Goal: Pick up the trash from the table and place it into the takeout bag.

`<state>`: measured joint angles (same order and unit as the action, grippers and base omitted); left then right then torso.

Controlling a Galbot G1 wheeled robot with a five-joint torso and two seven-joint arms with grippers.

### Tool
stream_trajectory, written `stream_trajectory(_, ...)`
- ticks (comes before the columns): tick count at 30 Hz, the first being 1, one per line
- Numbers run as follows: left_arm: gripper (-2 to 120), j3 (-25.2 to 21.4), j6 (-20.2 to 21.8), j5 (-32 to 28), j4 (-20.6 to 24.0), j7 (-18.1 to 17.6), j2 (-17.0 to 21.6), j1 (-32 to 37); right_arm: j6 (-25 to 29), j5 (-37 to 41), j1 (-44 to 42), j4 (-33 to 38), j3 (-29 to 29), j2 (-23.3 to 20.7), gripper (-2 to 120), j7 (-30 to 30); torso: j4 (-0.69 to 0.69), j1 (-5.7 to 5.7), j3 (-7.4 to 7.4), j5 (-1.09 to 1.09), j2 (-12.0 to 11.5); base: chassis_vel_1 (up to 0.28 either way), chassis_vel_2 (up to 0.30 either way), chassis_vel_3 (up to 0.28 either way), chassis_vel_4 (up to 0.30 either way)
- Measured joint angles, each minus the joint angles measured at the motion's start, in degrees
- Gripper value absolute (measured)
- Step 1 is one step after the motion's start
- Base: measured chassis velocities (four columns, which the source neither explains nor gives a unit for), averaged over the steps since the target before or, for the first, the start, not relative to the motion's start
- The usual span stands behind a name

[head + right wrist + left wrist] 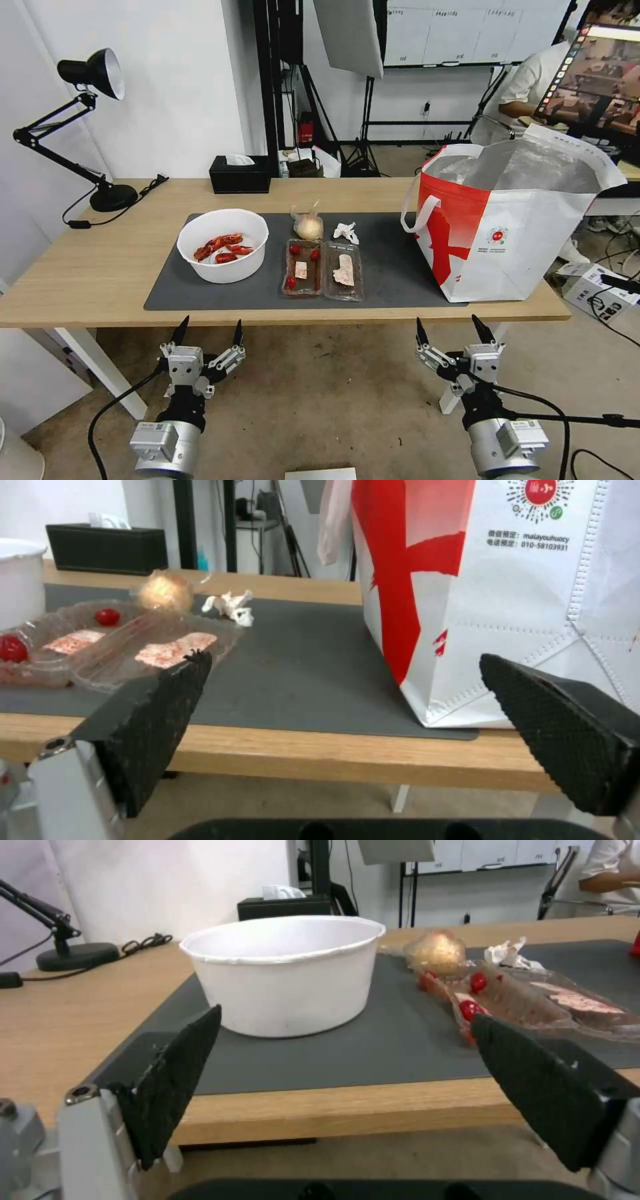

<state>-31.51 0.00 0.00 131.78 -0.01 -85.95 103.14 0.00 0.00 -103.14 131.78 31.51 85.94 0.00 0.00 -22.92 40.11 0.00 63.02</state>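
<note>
Left gripper (208, 331): fingers (175, 1075) spread wide, nothing between them, hanging at lower left of the head view, below and short of the surface's (100, 267) near edge. Right gripper (453, 328): fingers (153, 715) equally wide, equally empty, at lower right of the same view, also short of the edge.

Beyond the left fingers, at left-centre: white bowl (223, 245) of red shells, on the dark mat (393, 267). Just right of it, at centre: clear clamshell tray (324, 268), lying open with scraps. Behind the tray: knotted clear bag (308, 225) and, just beside it, crumpled tissue (346, 231). At right: takeout bag (513, 220), upright, mouth open, foil lining showing, on the mat's right end. At upper left of centre: black tissue box (240, 175), to be left alone.

Nothing picked up yet; an opening reach, most likely. Best approached from above, keeping clear of the edge. Bowl: rim grasp, kept level against spilling shells. Tray: flimsy, so a gentle pinch on one rim. Release well inside the bag's mouth, wary of the loop handle (419, 212).
</note>
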Motion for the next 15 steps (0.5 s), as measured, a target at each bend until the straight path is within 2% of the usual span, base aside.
stream_trajectory(15,100,0.00,0.00,0.00,0.00,0.00,0.00,0.00,0.00,0.00,0.00,0.00,0.00,0.00,100,0.00,0.00,0.00,0.00,0.00,0.00,0.000,0.000,0.000,0.000)
